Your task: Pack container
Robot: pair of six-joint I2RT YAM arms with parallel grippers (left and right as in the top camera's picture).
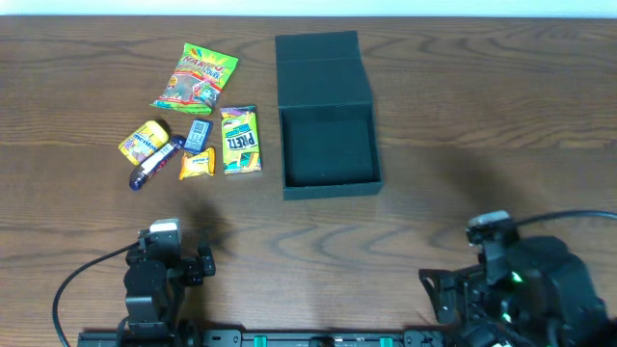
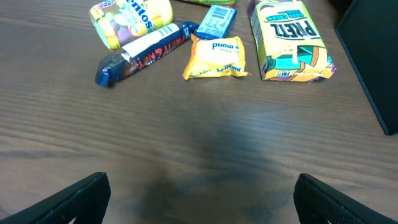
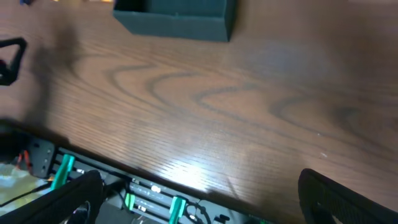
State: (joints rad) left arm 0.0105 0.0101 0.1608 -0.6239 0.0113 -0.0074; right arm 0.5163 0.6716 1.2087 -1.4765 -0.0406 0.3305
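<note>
One container (image 1: pixel 331 190) at table (image 1: pixel 463 116) centre, toward far side; lid flapped back, mouth up, nothing inside. Judged light, stiff cardboard, matte, not slippery; best held by side-wall rim. Open room to its right and front. Six snack packets (image 1: pixel 196 164) clustered left, pretzel pack (image 1: pixel 240 140) just beside wall. Left gripper (image 2: pixel 202 196) and right gripper (image 3: pixel 205 199): fingers apart, holding nothing.

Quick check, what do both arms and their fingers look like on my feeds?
Left arm: black, blocky, pale camera module on top, black cable looping left. Right arm: black, bulkier, pale module, small green light, black cable trailing right. Fingers: matte black, tapered.
</note>
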